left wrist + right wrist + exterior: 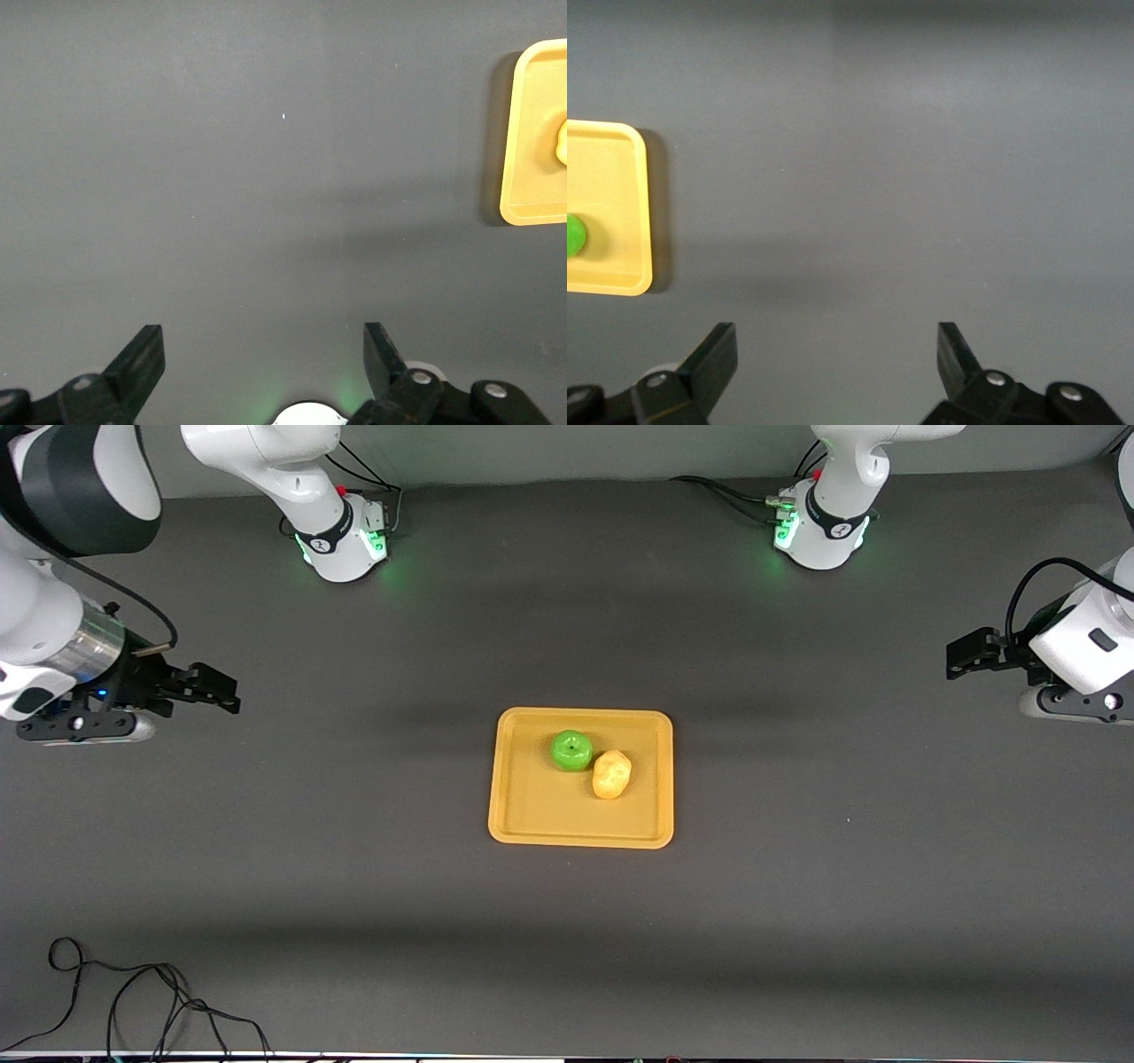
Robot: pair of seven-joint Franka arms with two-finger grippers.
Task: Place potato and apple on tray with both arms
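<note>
The orange-yellow tray (532, 815) lies mid-table. On it rest the green apple (571, 750) and, touching it on the side toward the left arm's end, the pale yellow-tan potato (611, 774). My right gripper (226, 693) hangs open and empty over bare table at the right arm's end. My left gripper (957, 654) hangs open and empty over the left arm's end. The left wrist view catches the tray's corner (532, 133) and a sliver of potato (562, 142), well away from the left gripper (264, 350). The right wrist view shows the tray's edge (620, 177) and a bit of apple (574, 235), with the right gripper (835, 350) apart from them.
The table is a dark grey mat (797, 886). A loose black cable (159, 1001) coils at the edge nearest the front camera, toward the right arm's end. Both arm bases (345, 536) (819, 531) glow green along the table's edge farthest from the front camera.
</note>
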